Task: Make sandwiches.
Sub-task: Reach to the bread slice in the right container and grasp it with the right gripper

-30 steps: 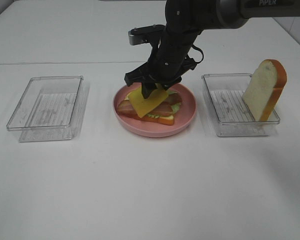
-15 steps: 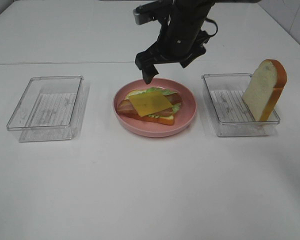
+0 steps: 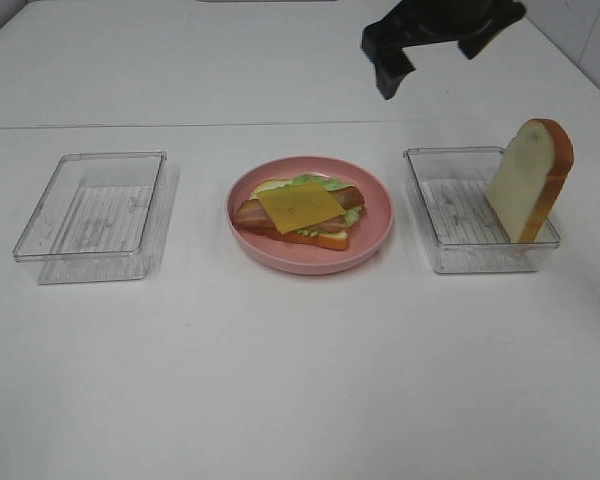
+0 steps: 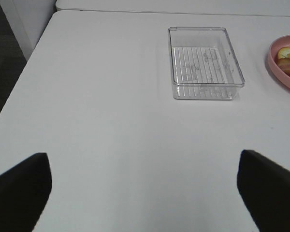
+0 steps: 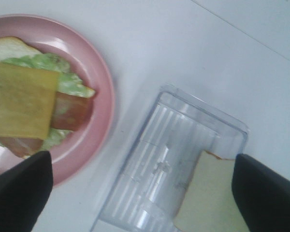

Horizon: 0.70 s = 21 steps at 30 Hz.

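Observation:
The open sandwich (image 3: pixel 298 210) lies on the round pink plate (image 3: pixel 378 222): a bread slice, green lettuce, bacon strips and a yellow cheese slice (image 3: pixel 297 206) on top. A second bread slice (image 3: pixel 528 180) leans upright in the right clear tray (image 3: pixel 450 255). My right gripper (image 3: pixel 435 50) is open and empty, high above the table between plate and right tray. In the right wrist view (image 5: pixel 145 193) I see the cheese (image 5: pixel 19 101) and the bread slice (image 5: pixel 208 193). My left gripper (image 4: pixel 145 193) is open and empty over bare table.
An empty clear tray (image 3: pixel 92 215) stands left of the plate; it also shows in the left wrist view (image 4: pixel 205 63), with the plate's rim (image 4: pixel 280 67) at that view's edge. The table's left edge (image 4: pixel 34 53) is near the left arm.
My right gripper let go of the cheese slice, which now lies flat on the bacon. The gripper then rose and moved right and back, away from the plate.

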Each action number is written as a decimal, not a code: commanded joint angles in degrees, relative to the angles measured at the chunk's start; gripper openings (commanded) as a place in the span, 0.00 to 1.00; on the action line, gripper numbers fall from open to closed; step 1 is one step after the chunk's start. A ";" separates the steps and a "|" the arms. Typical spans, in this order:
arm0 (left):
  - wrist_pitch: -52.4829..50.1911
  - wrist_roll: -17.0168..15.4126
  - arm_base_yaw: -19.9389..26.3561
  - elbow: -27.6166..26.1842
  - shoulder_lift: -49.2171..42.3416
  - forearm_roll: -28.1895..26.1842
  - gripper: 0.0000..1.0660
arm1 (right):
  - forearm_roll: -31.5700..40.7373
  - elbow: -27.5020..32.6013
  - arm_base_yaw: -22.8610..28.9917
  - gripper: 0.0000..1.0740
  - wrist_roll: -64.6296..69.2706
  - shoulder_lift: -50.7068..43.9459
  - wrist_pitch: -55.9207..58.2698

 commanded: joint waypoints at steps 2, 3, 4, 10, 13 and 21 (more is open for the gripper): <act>-0.34 0.00 0.11 0.06 -1.09 -0.17 0.90 | -0.34 -0.34 -3.32 0.92 0.11 -1.43 2.46; -0.34 0.00 0.11 0.06 -1.09 -0.17 0.90 | -0.34 -0.34 -5.27 0.92 0.11 -1.60 3.61; -0.34 0.00 0.11 0.06 -1.09 -0.17 0.90 | -0.29 -0.34 -6.25 0.92 0.06 -1.60 4.01; -0.34 0.00 0.11 0.06 -1.09 -0.17 0.90 | 1.49 -0.34 -10.08 0.92 -0.46 -1.60 4.35; -0.34 0.00 0.11 0.06 -1.09 -0.17 0.90 | 5.16 -0.23 -13.92 0.92 -2.52 -1.49 4.07; -0.34 0.00 0.11 0.06 -1.09 -0.17 0.90 | 11.69 -0.23 -18.74 0.91 -4.76 1.95 5.16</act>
